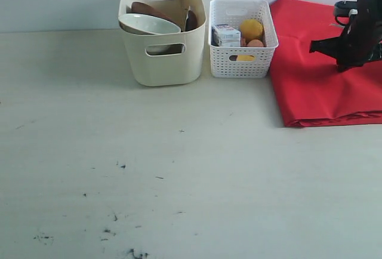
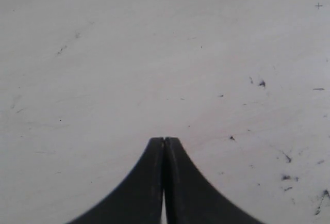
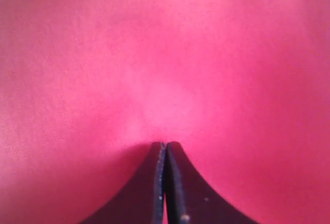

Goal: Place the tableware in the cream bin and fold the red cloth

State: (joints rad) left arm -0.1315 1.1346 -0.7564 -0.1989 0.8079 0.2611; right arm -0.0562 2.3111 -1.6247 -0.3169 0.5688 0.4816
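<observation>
While cream bin (image 1: 162, 68) half-hides bowl (image 1: 146, 23), red cloth (image 1: 307, 77) cut off; left hand (image 2: 164, 141), right hand (image 3: 165, 144) closed, empty.

Left gripper (image 2: 164, 142): jaws pressing flat together, gripping nothing.
Right gripper (image 3: 165, 146): jaws pressing together, empty.
Right arm (image 1: 361, 26): black, reaching in from the exterior view's right edge.
</observation>
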